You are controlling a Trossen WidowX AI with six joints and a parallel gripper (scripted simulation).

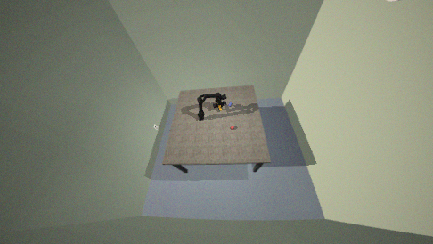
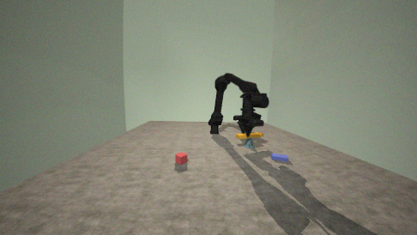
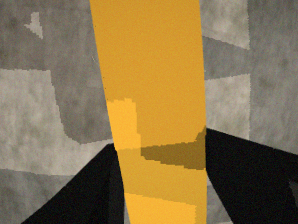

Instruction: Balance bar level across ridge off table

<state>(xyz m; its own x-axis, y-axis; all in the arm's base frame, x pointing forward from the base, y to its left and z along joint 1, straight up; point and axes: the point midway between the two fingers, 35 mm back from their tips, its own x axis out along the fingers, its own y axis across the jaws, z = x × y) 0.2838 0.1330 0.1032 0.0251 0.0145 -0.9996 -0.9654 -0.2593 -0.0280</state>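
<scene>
The yellow-orange bar (image 1: 220,109) (image 2: 257,135) (image 3: 150,65) is clear of the table and looks close to level in the exterior view. My gripper (image 2: 248,134) (image 3: 158,146) points down and is shut on the bar, with a finger on each side of it in the wrist view. The teal ridge (image 2: 249,144) stands on the table right below the bar, near its middle. Whether the bar touches the ridge I cannot tell. The bar hides the ridge in the wrist view.
A blue block (image 1: 230,104) (image 2: 280,158) lies on the table (image 1: 200,147) (image 2: 107,184) near the ridge, to its right in the exterior view. A red cube (image 1: 232,127) (image 2: 181,158) lies farther off, to the left in that view.
</scene>
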